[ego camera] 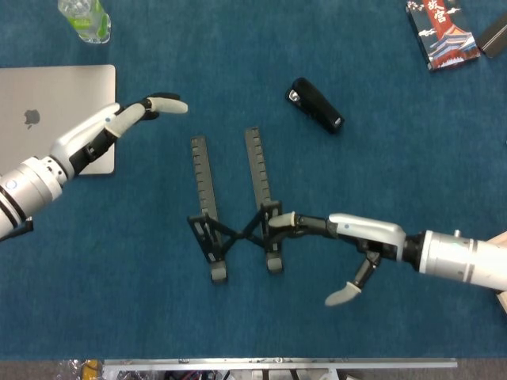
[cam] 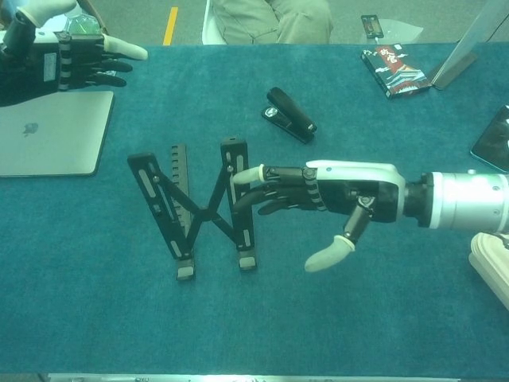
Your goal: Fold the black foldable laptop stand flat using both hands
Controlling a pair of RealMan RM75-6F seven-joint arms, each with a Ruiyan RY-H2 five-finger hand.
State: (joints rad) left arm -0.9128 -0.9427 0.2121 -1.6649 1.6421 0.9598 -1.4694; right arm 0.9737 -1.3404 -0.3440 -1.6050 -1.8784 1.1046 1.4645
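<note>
Mid-fold: laptop stand (cam: 208,215) propped at bench (cam: 318,318) centre, right hand (cam: 318,195) fingertips pressing its right upright, gripping nothing. Left hand (cam: 60,60) spread, empty at ten o'clock. Next, probably: push flat with right alone.

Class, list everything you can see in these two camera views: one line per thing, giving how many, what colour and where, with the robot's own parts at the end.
Laptop stand: one, black, centre of table, raised on crossed struts.
Laptop: one, silver, closed, far left.
Stapler: one, black, beyond the stand to its right.
Bottle: one, clear green, far left corner.
Box: one, dark with red and white print, far right corner.
Phone: one, dark, right edge in chest view.
Table: one, blue cloth.
Left hand: open, over the laptop's corner.
Right hand: fingers against the stand's right strut.
</note>
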